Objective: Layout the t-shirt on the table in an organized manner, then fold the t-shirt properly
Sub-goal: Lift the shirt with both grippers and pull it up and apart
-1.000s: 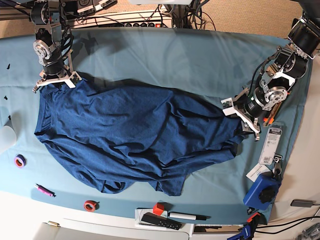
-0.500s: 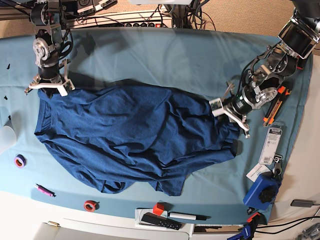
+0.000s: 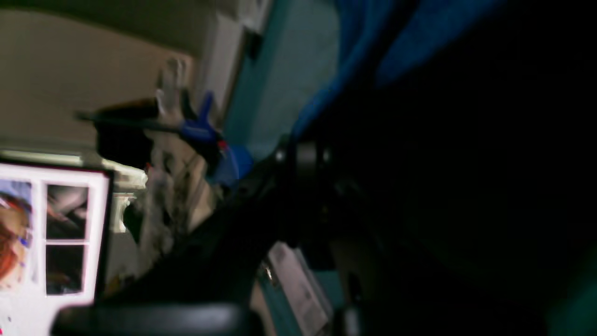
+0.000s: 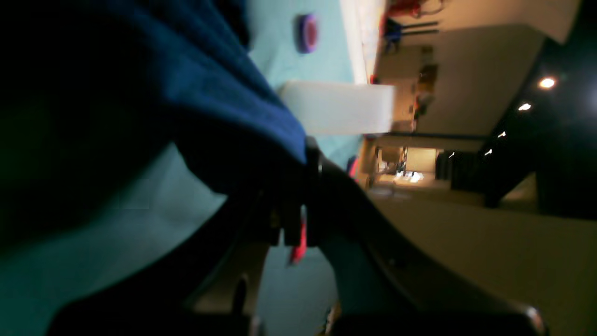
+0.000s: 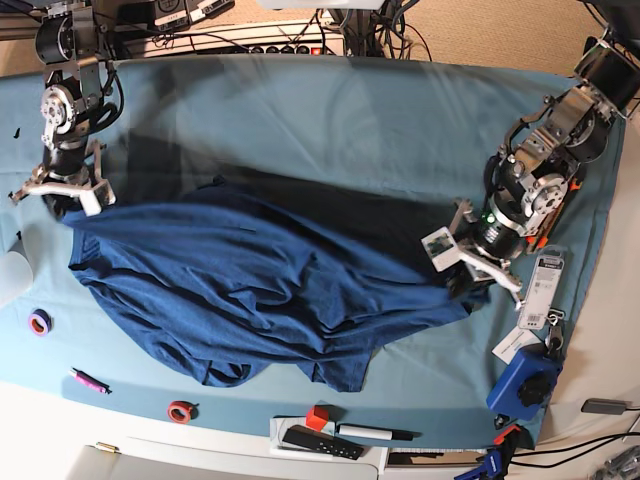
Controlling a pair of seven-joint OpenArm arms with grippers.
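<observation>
The dark navy t-shirt lies wrinkled across the middle of the teal-covered table, stretched between both arms. Its far edge is raised and throws a shadow on the cloth. At the shirt's right end my left gripper is shut on the fabric. My right gripper is shut on the shirt's left corner. In the right wrist view the t-shirt runs straight into the closed right gripper. The left wrist view is dark and blurred; the t-shirt leads down to the left gripper.
Along the front edge lie a purple tape roll, a pink marker, a red tape roll, a red cube, a black remote and a black pen. A blue clamp and paper labels sit at the right.
My left gripper has shut on the shirt's right end and shifted slightly right. My right gripper has carried the left corner further left and nearer. The shirt is now stretched wider.
</observation>
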